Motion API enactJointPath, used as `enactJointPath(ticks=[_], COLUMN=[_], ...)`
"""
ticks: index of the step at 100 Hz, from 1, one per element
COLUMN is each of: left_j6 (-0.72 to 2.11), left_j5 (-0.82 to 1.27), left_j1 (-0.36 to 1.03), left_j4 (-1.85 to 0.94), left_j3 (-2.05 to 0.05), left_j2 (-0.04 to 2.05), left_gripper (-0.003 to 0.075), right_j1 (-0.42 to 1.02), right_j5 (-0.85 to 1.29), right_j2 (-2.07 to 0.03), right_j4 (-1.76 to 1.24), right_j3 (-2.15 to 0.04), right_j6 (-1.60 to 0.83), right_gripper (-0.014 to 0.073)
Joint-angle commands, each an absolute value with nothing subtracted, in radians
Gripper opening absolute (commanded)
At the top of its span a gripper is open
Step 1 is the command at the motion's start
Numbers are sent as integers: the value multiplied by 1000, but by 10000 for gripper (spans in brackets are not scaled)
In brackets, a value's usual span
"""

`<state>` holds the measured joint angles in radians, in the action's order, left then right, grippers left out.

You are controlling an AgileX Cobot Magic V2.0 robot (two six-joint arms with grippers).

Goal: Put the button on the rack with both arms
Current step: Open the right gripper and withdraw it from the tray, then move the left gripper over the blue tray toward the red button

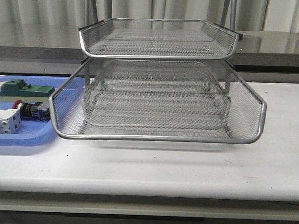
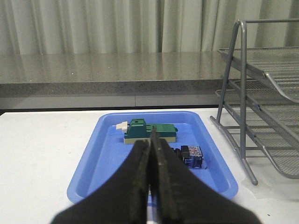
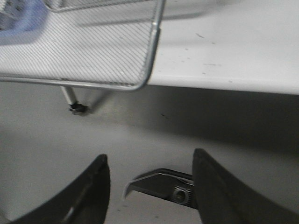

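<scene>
The button (image 1: 31, 110) lies on its side in the blue tray (image 1: 19, 138) at the far left, red cap pointing left. In the left wrist view its black and blue body (image 2: 191, 155) sits just right of my fingers. The rack (image 1: 153, 138) stands mid-table with a lower mesh tray slid forward; it also shows in the left wrist view (image 2: 243, 116) and the right wrist view (image 3: 84, 51). My left gripper (image 2: 152, 140) is shut and empty, above the tray's near part. My right gripper (image 3: 150, 154) is open and empty, out past the table's edge. Neither gripper shows in the front view.
A green block (image 1: 24, 89) and a white terminal block (image 1: 4, 121) share the blue tray with the button. The green block (image 2: 149, 132) lies straight beyond my left fingertips. A grey counter (image 2: 112, 74) runs behind the table. A metal bracket (image 3: 161, 184) lies below my right gripper.
</scene>
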<state>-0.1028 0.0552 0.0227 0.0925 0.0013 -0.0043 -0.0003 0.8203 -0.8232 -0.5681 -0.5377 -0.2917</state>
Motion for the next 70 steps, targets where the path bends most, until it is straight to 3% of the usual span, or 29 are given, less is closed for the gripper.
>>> enactJointPath(ticks=[1, 22, 44, 58, 70], left_j6=[-108, -108, -108, -108, -108], left_j5=[-24, -24, -24, -24, -24], left_j1=[22, 22, 22, 22, 22], left_j4=[89, 89, 89, 89, 89], left_j3=[45, 45, 45, 45, 45], left_j2=[-36, -36, -36, -36, -36], left_gripper=[-20, -20, -20, -20, -20], right_j1=[-5, -5, -5, -5, -5], right_j5=[880, 993, 1036, 1062, 1064], right_j2=[-770, -633, -487, -429, -407], right_j4=[-384, -141, -95, -70, -66], right_j3=[-623, -693, -696, -696, -696], right_j6=[-159, -32, -25, -25, -25], right_gripper=[410, 410, 388, 243, 69])
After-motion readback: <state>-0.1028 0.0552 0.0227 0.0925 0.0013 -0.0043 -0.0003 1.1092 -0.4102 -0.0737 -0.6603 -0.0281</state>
